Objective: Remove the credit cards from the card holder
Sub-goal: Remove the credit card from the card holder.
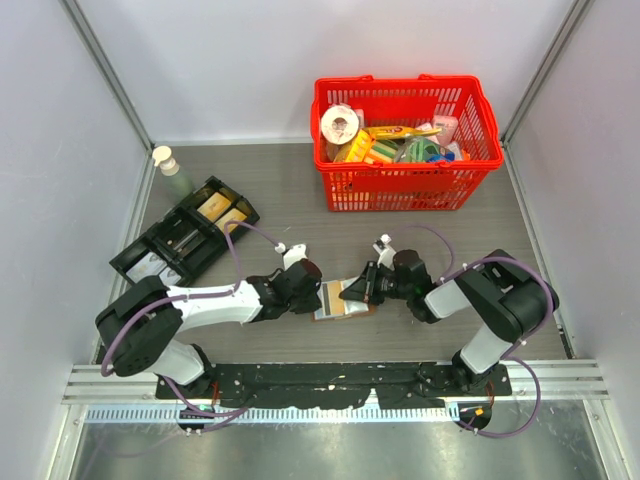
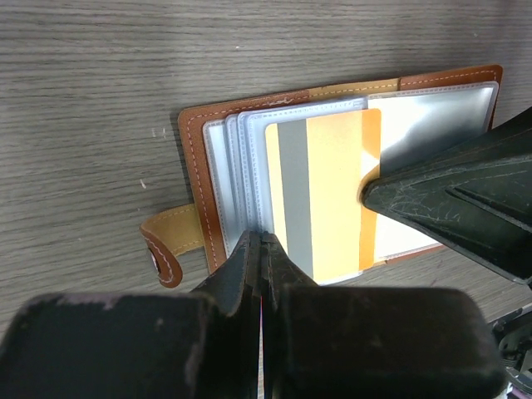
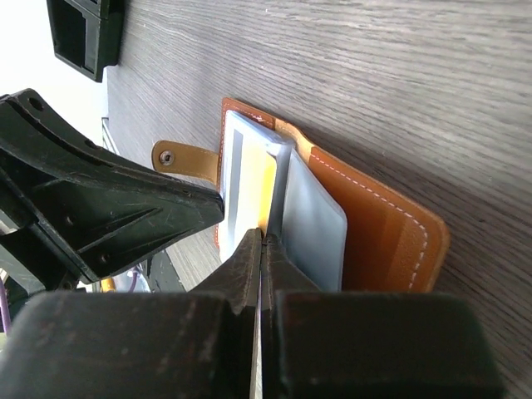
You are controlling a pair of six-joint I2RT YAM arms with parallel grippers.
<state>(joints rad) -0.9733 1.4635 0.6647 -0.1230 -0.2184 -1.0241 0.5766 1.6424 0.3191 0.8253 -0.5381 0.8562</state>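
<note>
Both closed: left fingers, right fingers | left at card holder edge, right at card edge

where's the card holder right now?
Top view: the card holder lies open near the front centre, between the left gripper and right gripper, nearer the arms than the red basket.

Bright, even light, soft shadows
</note>
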